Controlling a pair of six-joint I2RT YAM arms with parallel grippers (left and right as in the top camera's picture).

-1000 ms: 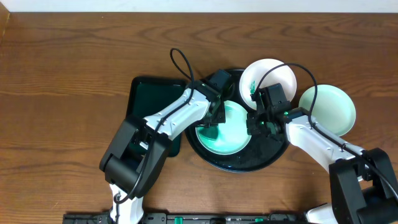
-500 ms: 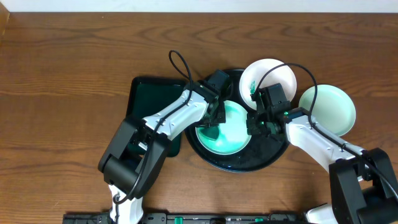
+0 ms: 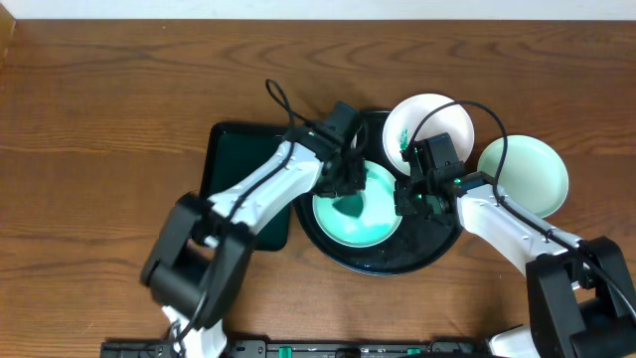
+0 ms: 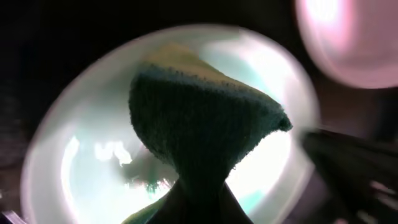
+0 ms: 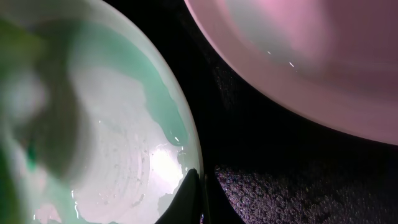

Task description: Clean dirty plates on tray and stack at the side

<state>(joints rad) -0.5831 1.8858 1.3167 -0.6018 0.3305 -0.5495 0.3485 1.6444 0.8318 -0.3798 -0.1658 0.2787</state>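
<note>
A mint-green plate (image 3: 360, 214) lies in the round black tray (image 3: 417, 254). My left gripper (image 3: 350, 179) is shut on a green sponge (image 4: 199, 124) and holds it over the plate (image 4: 81, 168). My right gripper (image 3: 407, 197) is shut on the plate's right rim (image 5: 186, 149). A white plate (image 3: 437, 124) with green smears leans on the tray's far rim and shows in the right wrist view (image 5: 298, 56). A second mint plate (image 3: 527, 174) sits on the table to the right of the tray.
A dark rectangular tray (image 3: 238, 164) lies left of the round tray, partly under my left arm. Wooden table (image 3: 99, 149) surrounds everything.
My left gripper with the sponge has moved slightly up and right across the mint plate. The right gripper and the plates have not moved.
</note>
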